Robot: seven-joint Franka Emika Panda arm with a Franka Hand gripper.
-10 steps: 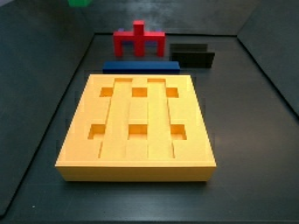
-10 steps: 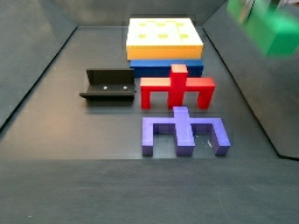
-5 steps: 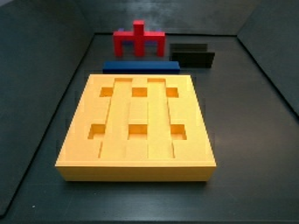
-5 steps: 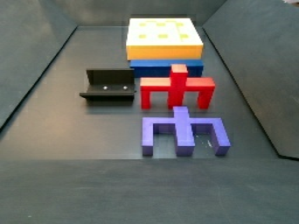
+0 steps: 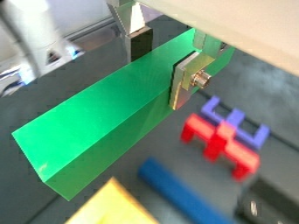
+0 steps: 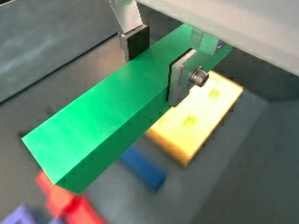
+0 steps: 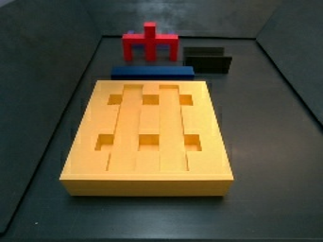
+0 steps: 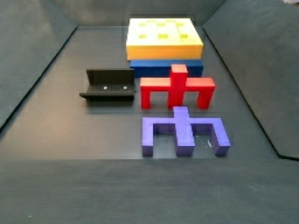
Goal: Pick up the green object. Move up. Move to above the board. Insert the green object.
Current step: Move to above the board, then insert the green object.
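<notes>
Floor: dark walled tray; in one side view, bare floor is lying open on both long sides of the board (image 7: 147, 132) and in front of it.

Board: yellow-orange slab, six square holes facing up, nothing sitting in them.

Blue bar (image 7: 151, 71): lying flat just beside the board's far short edge in a side view.

Red pronged block (image 8: 177, 87): standing just beyond the blue bar.

Purple pronged block (image 8: 184, 133): lying flat, near the red one.

Fixture (image 8: 107, 86): standing beside the red block, apart from it.

Gripper (image 5: 162, 59): out of both side views; in both wrist views it is hanging high over the pieces.

Green object (image 5: 111, 114): the silver fingers (image 6: 184, 79) are pressing on its two long faces near the middle; its long axis is running level, crosswise to the finger gap, its length projecting about equally to both sides.
</notes>
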